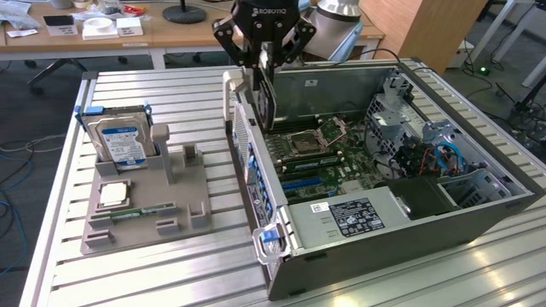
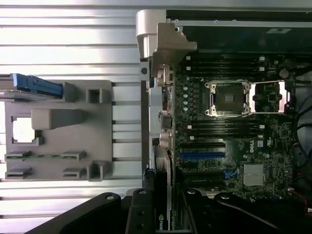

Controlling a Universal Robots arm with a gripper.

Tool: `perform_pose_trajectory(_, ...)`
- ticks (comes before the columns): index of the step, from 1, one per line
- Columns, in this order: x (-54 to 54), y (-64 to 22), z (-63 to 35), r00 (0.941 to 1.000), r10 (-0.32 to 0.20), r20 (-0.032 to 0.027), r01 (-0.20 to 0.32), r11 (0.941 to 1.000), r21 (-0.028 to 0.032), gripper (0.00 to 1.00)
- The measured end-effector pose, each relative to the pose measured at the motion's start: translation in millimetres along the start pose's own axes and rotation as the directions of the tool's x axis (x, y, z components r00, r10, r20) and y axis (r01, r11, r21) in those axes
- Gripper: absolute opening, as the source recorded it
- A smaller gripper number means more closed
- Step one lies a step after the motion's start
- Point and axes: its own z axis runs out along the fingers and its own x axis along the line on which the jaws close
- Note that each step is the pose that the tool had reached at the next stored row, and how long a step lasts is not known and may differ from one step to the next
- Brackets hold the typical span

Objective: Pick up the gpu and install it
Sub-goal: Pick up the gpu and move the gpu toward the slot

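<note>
The likely trouble is misalignment. If the thin, flat black gpu card (image 1: 271,102) goes down tilted or off the slots of the green motherboard (image 1: 328,160) beneath the black tool (image 1: 266,64), its edge could jam or scrape parts. Its end could also catch the rear wall of the open grey metal computer case (image 1: 384,246) just beside the tool. The tool's fingers are partly closed, pinching the card's upper edge. The card hangs on edge, not yet seated.

Downward-pointing fingers (image 1: 254,56) in firm grip
</note>
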Motion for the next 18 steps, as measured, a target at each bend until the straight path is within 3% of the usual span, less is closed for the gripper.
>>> perform_pose_trajectory(18,-54.9,2.5,1.4,1.0000,0.000,0.0000,0.000,1.0000,0.0000,0.26)
